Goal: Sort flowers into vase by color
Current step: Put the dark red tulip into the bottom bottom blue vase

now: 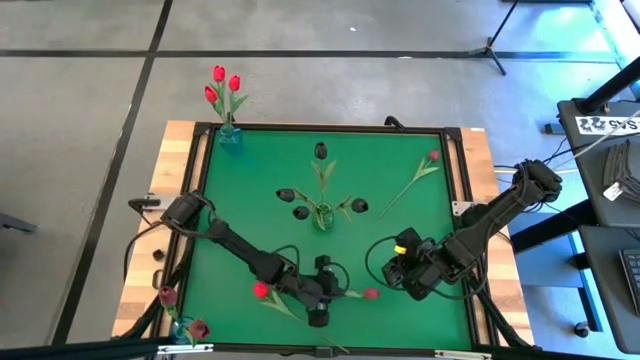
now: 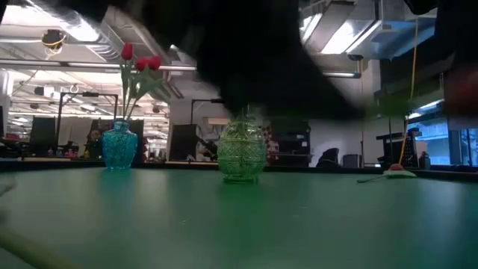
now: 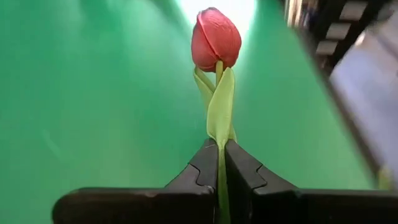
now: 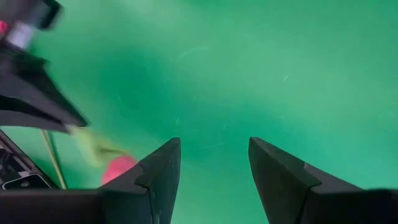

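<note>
My left gripper (image 1: 340, 292) is near the table's front edge, shut on a red tulip (image 3: 216, 38) whose head (image 1: 371, 294) points toward the right. A second red tulip (image 1: 261, 290) lies on the green mat beside the left arm. A third (image 1: 425, 168) lies at the far right. My right gripper (image 1: 405, 275) hangs open just right of the held tulip, with nothing between its fingers (image 4: 158, 174). A blue vase (image 1: 229, 135) at the far left corner holds three red tulips. A clear vase (image 1: 322, 215) at mid-table holds dark ones. My left gripper pinches the tulip's thin stem and pale green leaf (image 3: 221, 124) between its two fingers, a short way below the head. The fingers lie along the stem. The head sticks out ahead of the fingertips over the mat.
A small vase with maroon tulips (image 1: 185, 325) stands off the mat at the near left corner. A raised dark frame (image 1: 330, 128) edges the mat. Bare mat lies between the clear vase and the blue vase (image 2: 119, 146).
</note>
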